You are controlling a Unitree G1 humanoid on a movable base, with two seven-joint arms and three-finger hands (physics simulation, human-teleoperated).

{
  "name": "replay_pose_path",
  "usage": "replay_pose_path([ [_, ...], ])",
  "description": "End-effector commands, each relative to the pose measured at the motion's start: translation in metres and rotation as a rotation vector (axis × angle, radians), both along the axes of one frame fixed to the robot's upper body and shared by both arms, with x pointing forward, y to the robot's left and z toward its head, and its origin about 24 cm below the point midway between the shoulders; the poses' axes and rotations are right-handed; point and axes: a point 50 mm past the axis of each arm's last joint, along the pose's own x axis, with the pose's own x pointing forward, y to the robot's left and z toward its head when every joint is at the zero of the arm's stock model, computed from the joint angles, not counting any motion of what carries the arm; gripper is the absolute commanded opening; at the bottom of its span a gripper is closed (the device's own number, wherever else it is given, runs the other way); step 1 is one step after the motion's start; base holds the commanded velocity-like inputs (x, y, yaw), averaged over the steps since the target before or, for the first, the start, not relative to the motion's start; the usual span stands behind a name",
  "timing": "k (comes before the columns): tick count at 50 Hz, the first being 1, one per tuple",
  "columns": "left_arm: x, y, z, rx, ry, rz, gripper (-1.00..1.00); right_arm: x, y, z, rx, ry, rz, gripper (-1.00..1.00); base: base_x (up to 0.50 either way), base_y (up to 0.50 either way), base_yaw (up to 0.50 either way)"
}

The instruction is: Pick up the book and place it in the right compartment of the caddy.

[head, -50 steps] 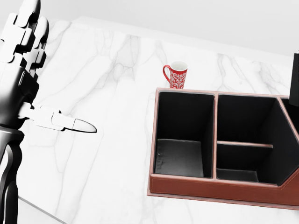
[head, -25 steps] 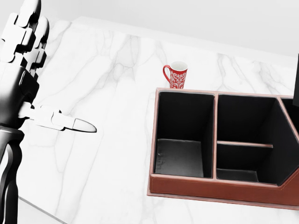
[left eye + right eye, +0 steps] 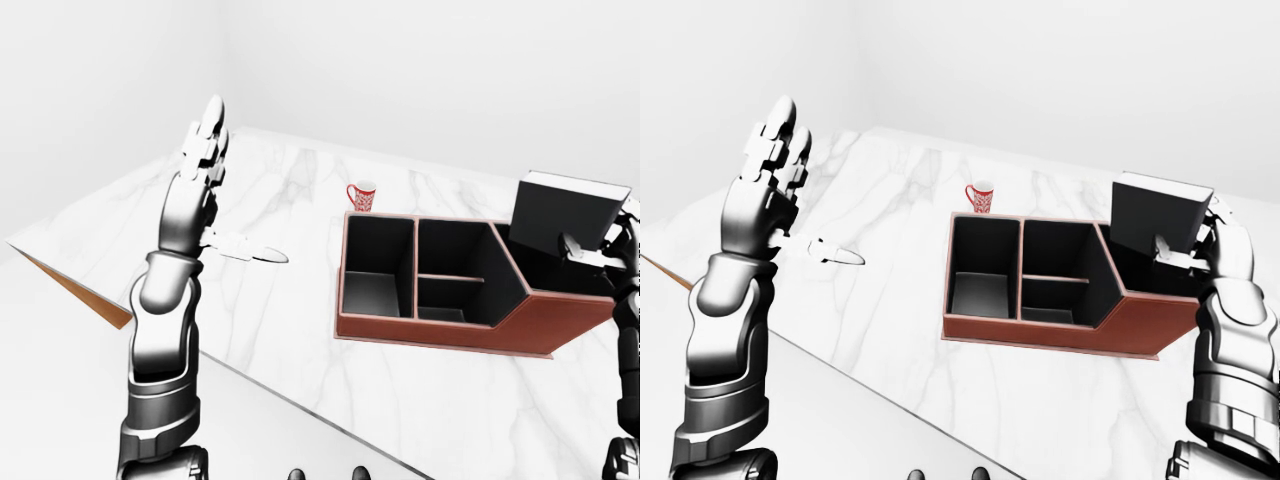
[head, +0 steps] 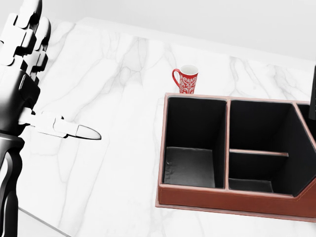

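Book: the dark book (image 3: 1156, 220) is gripped by the right hand (image 3: 1212, 245) and held upright, tilted a bit, right over the caddy's right compartment, lower edge about at the rim.
Right hand: fingers closed round the book's right edge.
Left hand: the left hand (image 3: 203, 165) is raised at the left of the eye views, fingers together and thumb out, nothing held.
Caddy: the brown caddy (image 3: 440, 331) is sat on the marble table (image 3: 260, 300), black inside.
Mug: a red patterned mug (image 4: 186, 79) is parked just above the caddy's left corner in the head view.
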Motion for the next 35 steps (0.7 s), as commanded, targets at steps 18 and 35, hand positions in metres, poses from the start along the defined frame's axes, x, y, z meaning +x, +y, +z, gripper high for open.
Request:
replay_pose_path([
  [18, 0.008, 0.004, -0.014, -0.011, 0.070, 0.021, 1.00, 0.001, 0.002, -0.003, 0.013, -0.041, -0.016, -1.00, 0.00, 0.00, 0.00],
  [35, 0.000, 0.001, 0.004, 0.007, -0.015, 0.008, 1.00, -0.002, 0.001, -0.004, 0.015, -0.038, -0.022, -1.00, 0.00, 0.00, 0.00],
])
